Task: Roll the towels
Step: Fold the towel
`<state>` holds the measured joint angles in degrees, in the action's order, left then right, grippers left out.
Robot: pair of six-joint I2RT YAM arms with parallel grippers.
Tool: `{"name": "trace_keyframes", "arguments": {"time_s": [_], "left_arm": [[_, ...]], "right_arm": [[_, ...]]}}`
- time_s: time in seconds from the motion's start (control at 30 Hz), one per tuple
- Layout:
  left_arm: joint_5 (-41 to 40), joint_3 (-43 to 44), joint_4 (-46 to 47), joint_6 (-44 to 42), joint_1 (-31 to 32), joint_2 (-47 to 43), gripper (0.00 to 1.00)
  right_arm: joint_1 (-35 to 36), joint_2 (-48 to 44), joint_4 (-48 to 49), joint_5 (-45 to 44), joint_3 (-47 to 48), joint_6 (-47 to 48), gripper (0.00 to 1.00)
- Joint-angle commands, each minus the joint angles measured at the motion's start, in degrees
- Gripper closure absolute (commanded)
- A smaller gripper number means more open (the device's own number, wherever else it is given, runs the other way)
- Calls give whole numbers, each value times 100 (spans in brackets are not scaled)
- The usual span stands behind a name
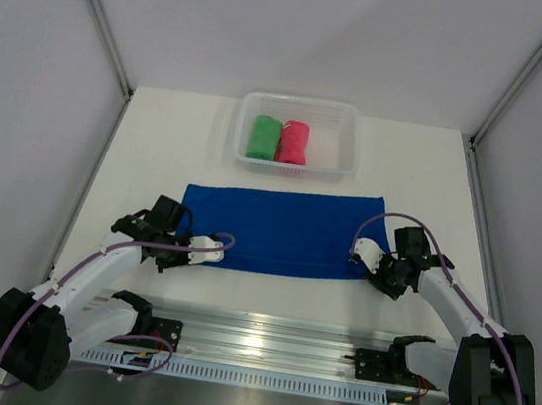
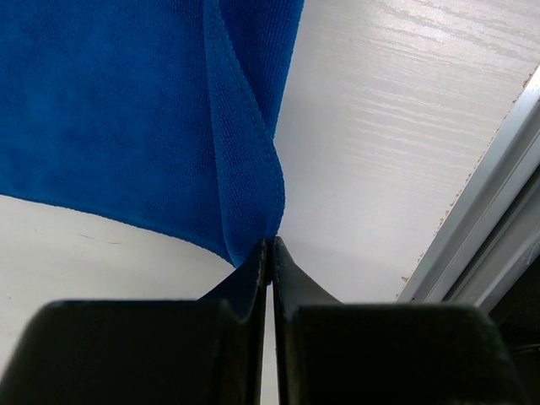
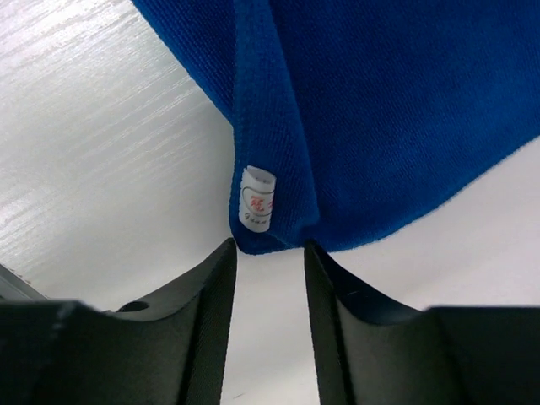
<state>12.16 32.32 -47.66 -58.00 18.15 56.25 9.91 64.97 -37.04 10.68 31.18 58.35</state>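
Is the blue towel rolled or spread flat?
Spread flat: the blue towel lies as an open rectangle; left fingers pinch one near corner.

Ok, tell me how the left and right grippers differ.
The left gripper is shut, pinching a corner of the blue towel; the right gripper is open, its corner at the jaw tips, ungripped. The right gripper's corner shows a white tag; the left gripper's shows none. Both sit at the towel's near corners.

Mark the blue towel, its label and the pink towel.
blue towel [image 1: 282,229], top view, middle of the flat cloth
label [image 3: 257,198], right wrist view, white tab's centre
pink towel [image 1: 294,142], top view, roll's middle
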Motion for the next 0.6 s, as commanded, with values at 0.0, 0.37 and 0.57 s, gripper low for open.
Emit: {"name": "trace_keyframes", "arguments": {"time_s": [0.0, 0.37, 0.57], "left_arm": [[-3, 21, 20, -158, -57, 70, 93], [23, 135, -33, -616, -31, 369, 94], [-249, 47, 63, -739, -31, 325, 62]], "right_arm": [[20, 16, 188, -5, -112, -25, 67], [46, -55, 39, -171, -59, -51, 100], [55, -98, -172, -233, -16, 72, 100]]}}
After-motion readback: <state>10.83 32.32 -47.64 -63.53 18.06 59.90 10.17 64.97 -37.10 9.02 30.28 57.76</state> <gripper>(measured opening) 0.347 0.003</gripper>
